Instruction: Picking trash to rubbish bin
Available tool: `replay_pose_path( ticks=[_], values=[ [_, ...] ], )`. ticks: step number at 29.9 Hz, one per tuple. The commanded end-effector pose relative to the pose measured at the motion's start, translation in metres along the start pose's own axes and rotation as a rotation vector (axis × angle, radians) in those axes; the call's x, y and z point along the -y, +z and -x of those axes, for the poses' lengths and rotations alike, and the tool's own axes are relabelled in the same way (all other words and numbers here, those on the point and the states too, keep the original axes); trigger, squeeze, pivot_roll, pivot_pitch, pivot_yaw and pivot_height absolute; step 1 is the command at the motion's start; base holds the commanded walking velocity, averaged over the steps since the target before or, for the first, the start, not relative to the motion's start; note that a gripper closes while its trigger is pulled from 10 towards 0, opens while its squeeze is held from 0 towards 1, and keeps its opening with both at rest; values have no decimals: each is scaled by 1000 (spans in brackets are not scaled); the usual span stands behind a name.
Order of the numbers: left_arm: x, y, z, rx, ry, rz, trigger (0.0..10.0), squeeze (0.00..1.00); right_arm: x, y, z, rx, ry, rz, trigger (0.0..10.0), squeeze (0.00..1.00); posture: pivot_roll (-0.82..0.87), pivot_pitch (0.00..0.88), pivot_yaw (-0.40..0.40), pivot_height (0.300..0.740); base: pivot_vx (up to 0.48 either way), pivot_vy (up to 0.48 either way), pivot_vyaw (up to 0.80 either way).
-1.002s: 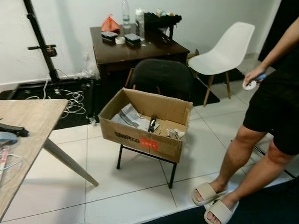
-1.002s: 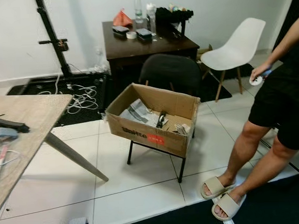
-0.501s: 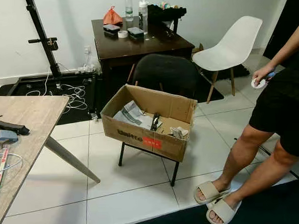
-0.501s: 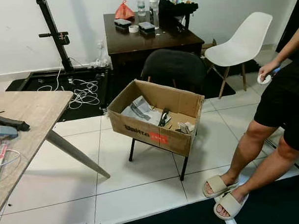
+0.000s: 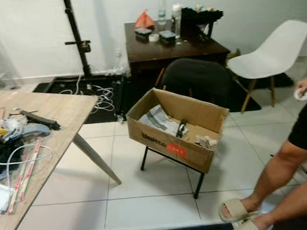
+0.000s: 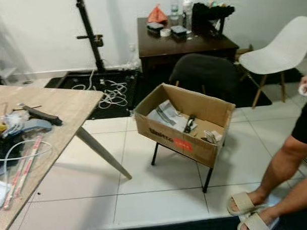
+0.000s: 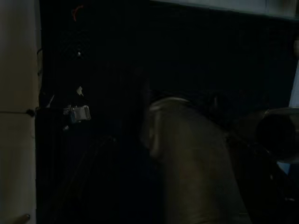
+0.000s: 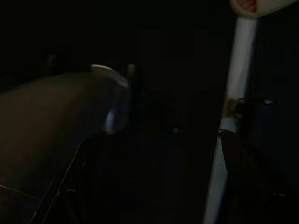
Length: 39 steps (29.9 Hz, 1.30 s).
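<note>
open-topped cardboard box [image 5: 176, 129], wooden table [image 5: 53, 118] left, person's legs [image 5: 276, 176] right

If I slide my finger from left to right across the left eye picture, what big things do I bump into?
Wooden table with cluttered tools → cardboard box sitting on a black chair → person's leg in beige sandals.
</note>
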State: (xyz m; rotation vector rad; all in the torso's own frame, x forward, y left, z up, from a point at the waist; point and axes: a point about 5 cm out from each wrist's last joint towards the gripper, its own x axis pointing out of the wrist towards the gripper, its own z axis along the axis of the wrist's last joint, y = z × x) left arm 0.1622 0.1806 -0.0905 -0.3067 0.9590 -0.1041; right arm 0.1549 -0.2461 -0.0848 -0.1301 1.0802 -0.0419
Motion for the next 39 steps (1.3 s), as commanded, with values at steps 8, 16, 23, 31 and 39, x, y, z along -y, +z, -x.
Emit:
replay_pose_path(
  ticks=[8, 16, 23, 31, 39],
  values=[
    [-3, -15, 4, -48, 18, 14, 10000, 0, -9, -2, -1, -10, 32, 14, 10000, 0, -121, 140, 31, 740, 0, 0, 794],
    [-4, -17, 4, -60, 19, 10, 10000, 0, -11, -5, -1, -14, 30, 0, 10000, 0, -122, 144, 36, 740, 0, 0, 794],
    [-4, -19, 5, -75, 11, 1, 10000, 0, -11, -6, -1, -21, 15, -16, 10000, 0, -120, 145, 37, 740, 0, -43, 113],
    [-6, -22, 6, -92, 8, -11, 10000, 0, -12, -6, -1, -24, 11, -8, 10000, 0, -118, 144, 40, 740, 0, -448, 0],
    [-9, -22, 7, -90, 48, -22, 10000, 0, -13, -8, -1, -38, 28, 25, 10000, 0, -118, 144, 42, 740, 0, -234, 197]
  ],
)
